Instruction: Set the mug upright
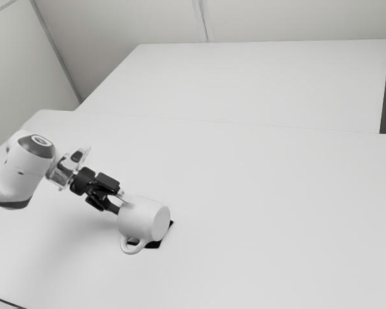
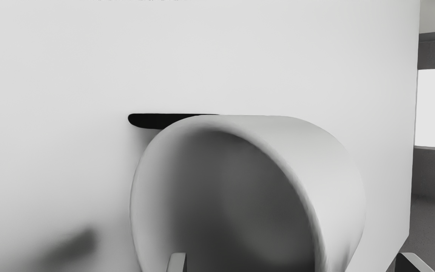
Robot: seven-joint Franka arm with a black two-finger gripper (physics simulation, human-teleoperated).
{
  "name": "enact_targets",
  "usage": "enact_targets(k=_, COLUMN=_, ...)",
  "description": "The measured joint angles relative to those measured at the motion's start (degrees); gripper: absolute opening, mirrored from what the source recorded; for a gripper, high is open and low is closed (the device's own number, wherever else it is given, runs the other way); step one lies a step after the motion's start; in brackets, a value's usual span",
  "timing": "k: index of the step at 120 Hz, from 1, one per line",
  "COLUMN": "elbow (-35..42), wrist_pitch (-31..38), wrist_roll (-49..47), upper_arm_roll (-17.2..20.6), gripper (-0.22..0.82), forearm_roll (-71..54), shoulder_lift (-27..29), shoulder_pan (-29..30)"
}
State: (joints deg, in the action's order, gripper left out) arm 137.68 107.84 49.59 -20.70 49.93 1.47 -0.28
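Nearest in the exterior view, a thin dark line (image 1: 6, 301) crossed the lower left corner. Beyond it, the white mug (image 1: 138, 217) lay on its side on the white table (image 1: 276, 212). Its handle (image 1: 135, 247) pointed toward the exterior camera's side, its base toward the exterior view's right, and its mouth toward the gripper (image 1: 120, 204). A flat black piece (image 1: 156, 244) showed partly from behind and under the mug; whether the two touched, I could not tell.

The gripper was open, its fingers well apart at the mug's mouth. In the wrist view, one finger (image 2: 178, 263) stood in front of the opening and the other finger (image 2: 410, 263) outside the mug, so that the near wall of the mug came between them without being clamped. The white arm (image 1: 19, 170) reached in from the exterior view's left.

Farther off were a second white tabletop (image 1: 244, 84) and, behind it, pale walls (image 1: 116, 32).
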Motion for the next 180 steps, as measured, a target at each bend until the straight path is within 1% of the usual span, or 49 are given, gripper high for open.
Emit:
enact_targets(k=16, elbow=0.44, wrist_pitch=0.52, wrist_roll=1.3, upper_arm_roll=0.04, gripper=0.6, forearm_roll=2.08, shoulder_lift=0.01, shoulder_pan=-0.15)
enact_targets(k=58, elbow=1.13, wrist_pitch=0.99, wrist_roll=3.9, upper_arm_roll=0.05, gripper=0.6, forearm_roll=4.8, shoulder_lift=0.09, shoulder_pan=-3.32)
enact_targets(k=102, elbow=1.84, wrist_pitch=0.59, wrist_roll=5.98, upper_arm_roll=0.12, gripper=0.6, forearm_roll=7.83, shoulder_lift=1.05, shoulder_pan=-2.43)
enact_targets(k=132, elbow=2.26, wrist_pitch=0.46, wrist_roll=6.94, upper_arm_roll=0.21, gripper=0.6, forearm_roll=10.06, shoulder_lift=1.53, shoulder_pan=-3.84)
enact_targets(k=136, elbow=2.26, wrist_pitch=0.44, wrist_roll=7.03, upper_arm_roll=0.26, gripper=0.57, forearm_roll=10.36, shoulder_lift=1.63, shoulder_pan=-3.88)
enact_targets(k=142, elbow=2.26, wrist_pitch=0.42, wrist_roll=7.18, upper_arm_roll=0.29, gripper=0.49, forearm_roll=10.68, shoulder_lift=1.76, shoulder_pan=-3.96)
enact_targets(k=155, elbow=2.26, wrist_pitch=0.32, wrist_roll=7.51, upper_arm_roll=0.31, gripper=0.22, forearm_roll=11.31, shoulder_lift=1.83, shoulder_pan=-4.02)
enact_targets(k=162, elbow=2.33, wrist_pitch=0.21, wrist_roll=7.67, upper_arm_roll=0.32, gripper=0.11, forearm_roll=11.71, shoulder_lift=1.84, shoulder_pan=-4.05)
enact_targets(k=170, elbow=2.52, wrist_pitch=0.09, wrist_roll=7.87, upper_arm_roll=0.32, gripper=0.01, forearm_roll=12.46, shoulder_lift=1.84, shoulder_pan=-4.19)
enact_targets(k=180, elbow=2.63, wrist_pitch=-0.01, wrist_roll=8.12, upper_arm_roll=0.32, gripper=-0.06, forearm_roll=13.45, shoulder_lift=1.84, shoulder_pan=-4.57)
